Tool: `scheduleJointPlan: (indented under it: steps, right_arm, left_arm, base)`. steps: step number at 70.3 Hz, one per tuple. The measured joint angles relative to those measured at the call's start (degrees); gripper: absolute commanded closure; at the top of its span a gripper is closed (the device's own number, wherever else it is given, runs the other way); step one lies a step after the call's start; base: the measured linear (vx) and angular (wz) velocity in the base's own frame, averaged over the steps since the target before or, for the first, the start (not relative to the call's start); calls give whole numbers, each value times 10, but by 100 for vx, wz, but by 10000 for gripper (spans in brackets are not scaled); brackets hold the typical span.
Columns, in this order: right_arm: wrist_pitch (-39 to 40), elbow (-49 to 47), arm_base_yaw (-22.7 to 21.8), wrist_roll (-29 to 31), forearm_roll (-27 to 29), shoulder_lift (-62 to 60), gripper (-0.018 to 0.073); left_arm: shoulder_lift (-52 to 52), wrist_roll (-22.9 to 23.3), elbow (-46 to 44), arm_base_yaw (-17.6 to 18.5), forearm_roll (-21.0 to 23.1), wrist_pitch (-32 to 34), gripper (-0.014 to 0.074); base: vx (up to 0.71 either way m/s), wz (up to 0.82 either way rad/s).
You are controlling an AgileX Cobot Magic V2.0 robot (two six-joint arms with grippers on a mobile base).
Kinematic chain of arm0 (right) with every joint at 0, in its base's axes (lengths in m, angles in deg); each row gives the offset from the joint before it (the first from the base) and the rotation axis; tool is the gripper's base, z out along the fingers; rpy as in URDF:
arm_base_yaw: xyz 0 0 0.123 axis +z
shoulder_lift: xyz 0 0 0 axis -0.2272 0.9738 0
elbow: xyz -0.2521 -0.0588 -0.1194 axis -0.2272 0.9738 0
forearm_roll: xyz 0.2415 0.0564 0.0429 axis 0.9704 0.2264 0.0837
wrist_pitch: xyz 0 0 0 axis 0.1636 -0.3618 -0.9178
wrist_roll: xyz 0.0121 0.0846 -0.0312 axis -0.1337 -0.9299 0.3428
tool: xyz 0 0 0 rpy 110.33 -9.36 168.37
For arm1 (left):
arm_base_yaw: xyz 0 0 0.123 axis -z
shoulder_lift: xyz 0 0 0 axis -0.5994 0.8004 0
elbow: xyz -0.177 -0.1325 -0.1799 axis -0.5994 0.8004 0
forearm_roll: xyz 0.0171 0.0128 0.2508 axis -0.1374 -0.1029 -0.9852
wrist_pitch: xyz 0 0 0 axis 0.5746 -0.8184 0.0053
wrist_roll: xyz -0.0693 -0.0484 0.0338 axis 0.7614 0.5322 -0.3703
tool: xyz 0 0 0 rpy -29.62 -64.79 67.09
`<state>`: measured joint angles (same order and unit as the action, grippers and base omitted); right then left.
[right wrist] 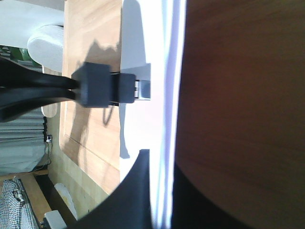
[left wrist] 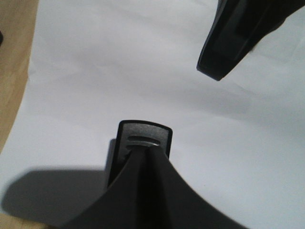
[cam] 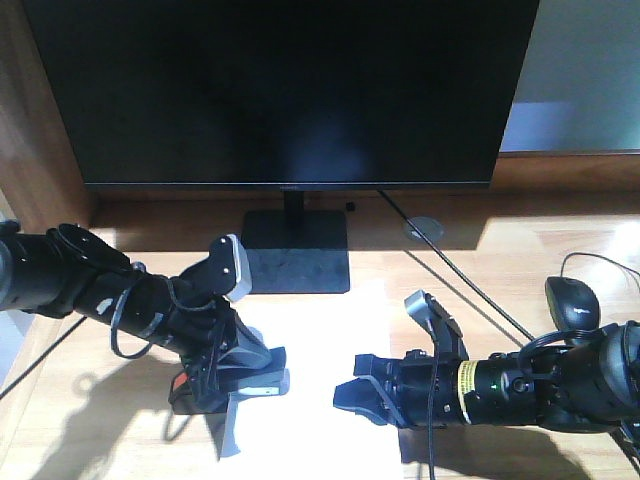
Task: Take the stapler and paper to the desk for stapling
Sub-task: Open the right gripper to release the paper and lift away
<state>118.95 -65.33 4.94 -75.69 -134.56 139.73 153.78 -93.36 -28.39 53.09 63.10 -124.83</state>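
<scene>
The white paper (cam: 310, 350) lies on the pale wood desk (cam: 520, 250) in front of the monitor. My left gripper (cam: 225, 388) is shut on the black stapler (cam: 250, 375), whose orange-red rear points left and whose front end rests on the sheet's left part. In the left wrist view the stapler's nose (left wrist: 145, 137) sticks out past my shut fingers over the paper (left wrist: 119, 62). My right gripper (cam: 352, 392) is shut on the sheet's right edge. In the right wrist view that edge (right wrist: 164, 119) runs between its fingers, with the stapler (right wrist: 121, 89) beyond.
A large black monitor (cam: 290, 90) on a square foot (cam: 300, 258) fills the back. A black mouse (cam: 572, 298) lies at the right, with a cable (cam: 450, 265) looping up and out of view to the right. A wooden side wall (cam: 40, 120) stands at the left.
</scene>
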Motion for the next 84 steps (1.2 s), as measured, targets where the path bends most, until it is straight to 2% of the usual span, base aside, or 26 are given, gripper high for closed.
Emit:
scheduleJointPlan:
  steps: [24,64,84]
  right_arm:
    - [1,0,0,0,0,0,562]
    - [23,0,0,0,0,0,562]
    - [23,0,0,0,1,0,562]
  left_arm:
    - [48,-5,-12,1,34,-15,603]
    - [54,-5,-15,1,34,-26,603]
    - [-9,10,-6,1,-18,-8,603]
  base:
    - [0,0]
    - [0,0]
    - [0,0]
